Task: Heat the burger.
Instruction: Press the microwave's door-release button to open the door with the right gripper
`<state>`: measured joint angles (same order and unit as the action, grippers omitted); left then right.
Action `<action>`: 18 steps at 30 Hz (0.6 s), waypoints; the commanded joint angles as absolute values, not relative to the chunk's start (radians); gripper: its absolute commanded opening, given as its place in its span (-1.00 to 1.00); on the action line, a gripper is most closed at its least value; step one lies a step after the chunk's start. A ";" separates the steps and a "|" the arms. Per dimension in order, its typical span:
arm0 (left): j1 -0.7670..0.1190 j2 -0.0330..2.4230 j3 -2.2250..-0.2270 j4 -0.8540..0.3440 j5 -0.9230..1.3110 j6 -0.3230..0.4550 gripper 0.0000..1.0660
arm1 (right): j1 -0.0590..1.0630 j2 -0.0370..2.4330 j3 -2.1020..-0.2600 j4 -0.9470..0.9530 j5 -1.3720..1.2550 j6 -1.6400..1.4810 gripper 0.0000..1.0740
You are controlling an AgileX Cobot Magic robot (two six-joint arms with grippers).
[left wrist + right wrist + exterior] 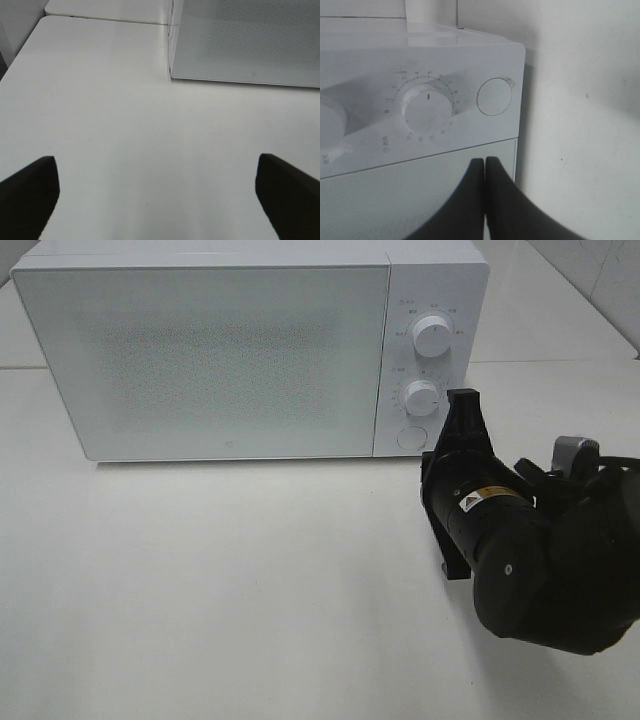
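One microwave [230, 350] is seen on the table [250, 570] with its door shut. The inside is hidden by the frosted door, so the burger cannot be found in any view. Two knobs are counted, an upper dial [432, 336] and a lower dial [421, 398], plus one round button [409, 437]. The right gripper [484, 162] is closed on nothing, near the panel. The left gripper [156, 167] is spread wide above the table.

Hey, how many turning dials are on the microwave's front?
2. The upper dial sits on the control panel, the lower dial directly beneath it, above a flat round button. None look hidden.
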<state>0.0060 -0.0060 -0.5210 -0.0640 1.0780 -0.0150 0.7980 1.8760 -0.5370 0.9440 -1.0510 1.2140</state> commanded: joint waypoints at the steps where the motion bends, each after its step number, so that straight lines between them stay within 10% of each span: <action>1: 0.010 -0.023 -0.518 -0.072 1.069 -0.018 0.87 | 0.767 1.900 -0.568 0.901 -1.034 1.294 -1.00; 18: 0.010 -0.023 -0.518 -0.072 1.069 -0.018 0.87 | 0.636 1.996 -0.704 0.771 -0.952 1.304 -1.00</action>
<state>0.0060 -0.0060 -0.5210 -0.0640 1.0780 -0.0150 0.6410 1.9960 -0.6940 0.7860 -0.9540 1.2980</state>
